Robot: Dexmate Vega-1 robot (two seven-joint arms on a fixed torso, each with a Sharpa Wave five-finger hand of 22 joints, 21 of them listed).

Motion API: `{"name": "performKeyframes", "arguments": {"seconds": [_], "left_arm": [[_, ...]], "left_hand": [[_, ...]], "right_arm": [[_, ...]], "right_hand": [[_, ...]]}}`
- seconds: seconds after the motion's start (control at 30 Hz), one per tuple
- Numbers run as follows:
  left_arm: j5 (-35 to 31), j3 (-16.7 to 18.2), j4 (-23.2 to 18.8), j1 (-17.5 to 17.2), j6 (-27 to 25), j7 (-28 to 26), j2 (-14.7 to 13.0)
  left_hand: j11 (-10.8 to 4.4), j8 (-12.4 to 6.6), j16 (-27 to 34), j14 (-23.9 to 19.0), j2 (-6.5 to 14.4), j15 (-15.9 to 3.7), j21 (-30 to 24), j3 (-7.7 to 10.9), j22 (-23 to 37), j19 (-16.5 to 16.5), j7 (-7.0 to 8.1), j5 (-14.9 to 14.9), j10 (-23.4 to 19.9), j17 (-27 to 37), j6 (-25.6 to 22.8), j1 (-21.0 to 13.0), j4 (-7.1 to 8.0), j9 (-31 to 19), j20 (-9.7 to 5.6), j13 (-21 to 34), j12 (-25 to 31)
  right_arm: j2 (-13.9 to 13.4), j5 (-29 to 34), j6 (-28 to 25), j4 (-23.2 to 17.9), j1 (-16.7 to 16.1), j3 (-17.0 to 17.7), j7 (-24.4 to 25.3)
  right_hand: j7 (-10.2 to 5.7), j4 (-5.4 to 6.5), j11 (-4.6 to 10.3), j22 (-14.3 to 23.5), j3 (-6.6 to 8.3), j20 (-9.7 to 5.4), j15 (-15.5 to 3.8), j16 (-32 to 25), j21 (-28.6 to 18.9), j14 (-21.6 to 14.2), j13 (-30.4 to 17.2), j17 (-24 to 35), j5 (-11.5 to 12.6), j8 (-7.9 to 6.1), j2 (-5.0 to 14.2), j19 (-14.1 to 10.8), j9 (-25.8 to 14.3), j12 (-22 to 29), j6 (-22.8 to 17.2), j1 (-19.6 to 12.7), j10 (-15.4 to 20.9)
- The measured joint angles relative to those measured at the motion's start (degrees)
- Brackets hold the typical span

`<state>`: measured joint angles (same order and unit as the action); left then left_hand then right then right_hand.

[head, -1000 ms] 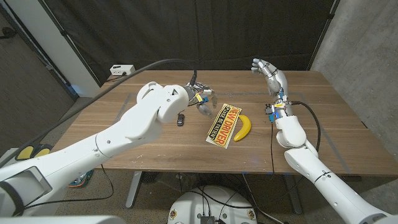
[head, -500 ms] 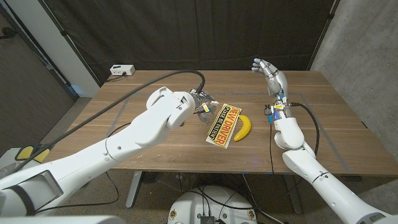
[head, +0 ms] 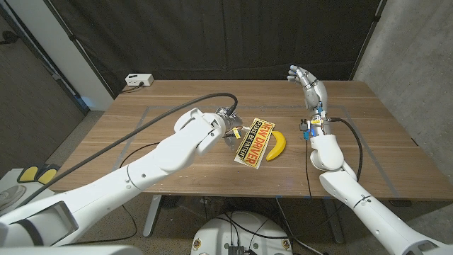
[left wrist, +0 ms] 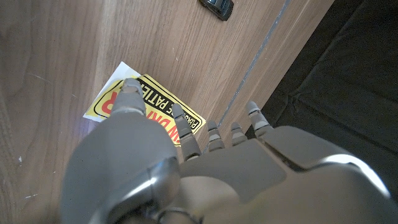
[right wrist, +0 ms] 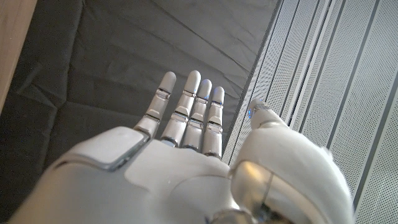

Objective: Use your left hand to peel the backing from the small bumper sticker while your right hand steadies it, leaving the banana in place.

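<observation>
1. Gradually, over the last second, the left hand [head: 232,126] had travelled from beside the small dark object [head: 205,137] toward the bumper sticker [head: 254,142], and now hovered at the sticker's left end.
2. In the left wrist view, its fingers [left wrist: 186,134] were spread and reaching over the yellow sticker [left wrist: 144,102]; they gripped nothing, and I could not tell whether any fingertip touched the paper.
3. That shift suggested the approach was nearly finished, but no corner of the backing looked lifted, so the peel itself had not begun.
4. The right hand [head: 308,83] had not moved: it was raised above the far right side of the table [head: 177,95], fingers apart and empty, well away from the sticker. It was not yet steadying anything, which the task needs before a pull.
5. The sticker lay flat near the table's middle, tilted, with the banana [head: 276,144] just beside its right edge, possibly touching it.
6. The banana's closeness was the main hazard: the right hand would have to press down between the two without nudging the fruit.
7. The small dark object lay on the wood left of the sticker, and a white box [head: 139,79] sat off the far left corner; neither blocked the work.
</observation>
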<state>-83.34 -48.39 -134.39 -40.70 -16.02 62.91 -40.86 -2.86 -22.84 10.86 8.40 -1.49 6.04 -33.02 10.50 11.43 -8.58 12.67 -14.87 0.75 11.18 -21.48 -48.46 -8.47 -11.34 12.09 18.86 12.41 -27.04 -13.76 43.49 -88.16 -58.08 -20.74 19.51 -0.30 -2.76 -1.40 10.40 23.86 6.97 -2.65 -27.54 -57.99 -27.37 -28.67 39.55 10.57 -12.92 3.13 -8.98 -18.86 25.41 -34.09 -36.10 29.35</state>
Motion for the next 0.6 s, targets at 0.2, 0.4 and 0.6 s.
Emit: {"name": "performKeyframes", "arguments": {"seconds": [0.2,0.4,0.6], "left_arm": [[-0.89,0.60,1.28,-1.20,1.83,-0.49,0.43],[-1.65,0.85,2.32,-1.84,3.55,-0.59,0.71],[-2.46,0.86,3.24,-2.13,5.06,-0.83,0.76]], "left_hand": [[0.00,0.00,0.00,0.31,0.07,-0.31,0.00,0.01,0.00,0.39,0.00,-0.43,0.00,-0.26,0.00,-0.52,-0.01,-0.27,-0.02,0.00,0.00],[-0.23,0.00,0.00,0.67,0.00,-0.04,0.00,-0.21,-0.16,0.39,0.00,-0.43,0.63,-0.26,0.00,-1.05,-0.24,-0.27,-0.02,0.00,0.00],[-0.88,0.00,0.00,0.90,-0.23,-0.78,0.00,-0.21,-0.25,0.63,0.15,-0.43,0.77,-0.26,-0.15,-1.28,-0.24,-0.54,-0.21,0.01,0.00]], "right_arm": [[0.11,0.37,0.46,0.37,0.34,-0.45,0.87],[0.33,0.67,1.01,1.02,0.82,-1.09,1.73],[0.56,0.93,1.76,1.72,1.29,-1.62,2.53]], "right_hand": [[0.00,0.00,0.00,0.00,0.00,0.00,0.00,0.26,0.15,0.00,0.24,0.00,0.00,0.00,0.00,0.00,0.26,-0.22,0.00,0.00,0.00],[0.00,0.00,0.00,0.00,0.00,0.00,0.00,0.26,0.15,0.00,0.47,0.00,0.00,-0.01,0.15,0.00,0.49,-0.22,0.00,0.15,0.00],[0.00,0.00,-0.19,0.00,0.00,0.00,0.00,0.26,0.15,0.00,0.58,0.00,0.00,0.22,0.29,0.00,0.53,-0.22,0.00,0.77,0.19]]}}
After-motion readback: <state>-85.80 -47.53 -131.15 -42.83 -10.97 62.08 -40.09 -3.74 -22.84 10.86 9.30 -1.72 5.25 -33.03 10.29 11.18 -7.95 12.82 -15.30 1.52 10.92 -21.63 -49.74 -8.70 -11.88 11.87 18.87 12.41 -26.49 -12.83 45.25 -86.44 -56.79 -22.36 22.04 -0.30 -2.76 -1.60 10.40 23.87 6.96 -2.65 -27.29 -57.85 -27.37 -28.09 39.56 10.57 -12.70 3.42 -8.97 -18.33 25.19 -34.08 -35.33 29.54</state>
